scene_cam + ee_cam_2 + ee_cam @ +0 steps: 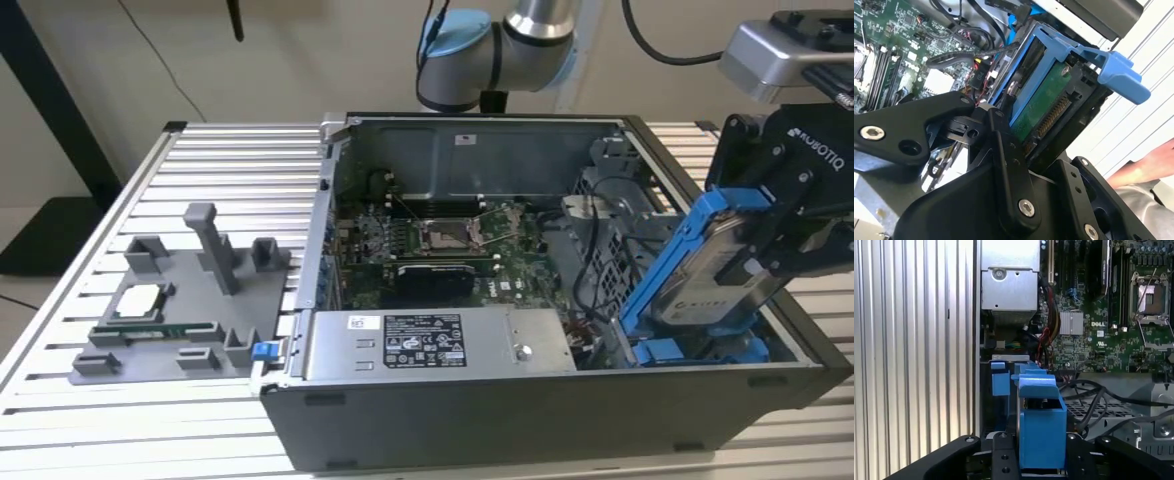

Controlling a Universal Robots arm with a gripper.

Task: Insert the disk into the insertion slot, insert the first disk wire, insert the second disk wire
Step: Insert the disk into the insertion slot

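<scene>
A slatted metal counter (80, 400) carries an open computer case (534, 425) lying on its side. Inside it, in the exterior view, a grey power box (427, 345) runs along the near wall, with the green main board (441, 235) behind it. Toward the exterior view's right stands the perforated grey slot (607, 250). The disk (694, 285), in its blue frame, leans steeply and is not yet seated. Its lower end is down in the case's near corner, just beside another blue carrier (694, 352). The pincer (754, 255) is clamped tight on the disk's upper part.
</scene>
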